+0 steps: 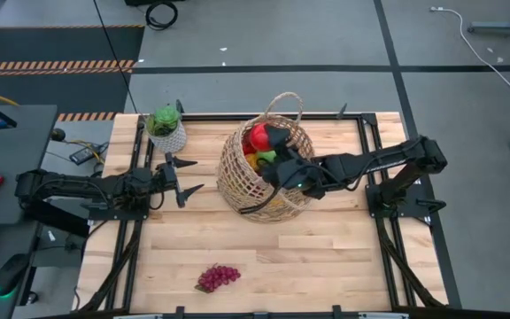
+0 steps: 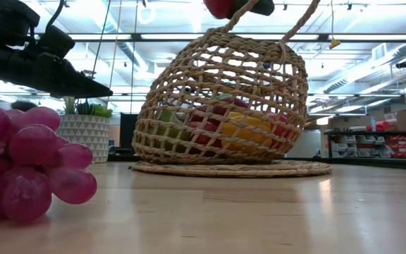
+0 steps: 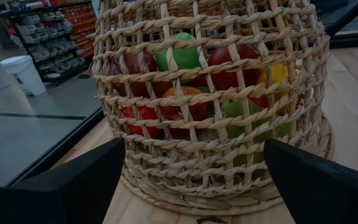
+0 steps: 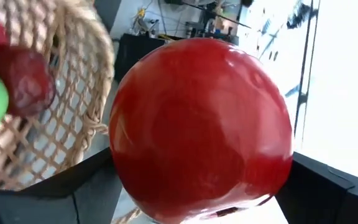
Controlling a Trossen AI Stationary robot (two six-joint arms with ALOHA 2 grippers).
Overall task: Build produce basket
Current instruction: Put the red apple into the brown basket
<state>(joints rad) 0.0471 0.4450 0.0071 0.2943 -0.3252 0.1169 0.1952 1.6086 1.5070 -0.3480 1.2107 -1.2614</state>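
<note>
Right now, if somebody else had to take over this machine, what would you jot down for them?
Right gripper: over the basket, shut on a red apple, not yet let go.
Left gripper: open, empty, waiting beside the basket, near the potted plant.
Done: red, green, orange and yellow produce already lies inside the basket.
Left: drop this apple in, then fetch the grape bunch, alone at the table's front edge.

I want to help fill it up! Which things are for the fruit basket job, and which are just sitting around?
For the job: basket; red apple held in the right hand over the basket; fruit already inside; purple grapes on the table, not yet packed.

Just sitting around: potted plant; left hand, open and empty beside the basket.
</note>
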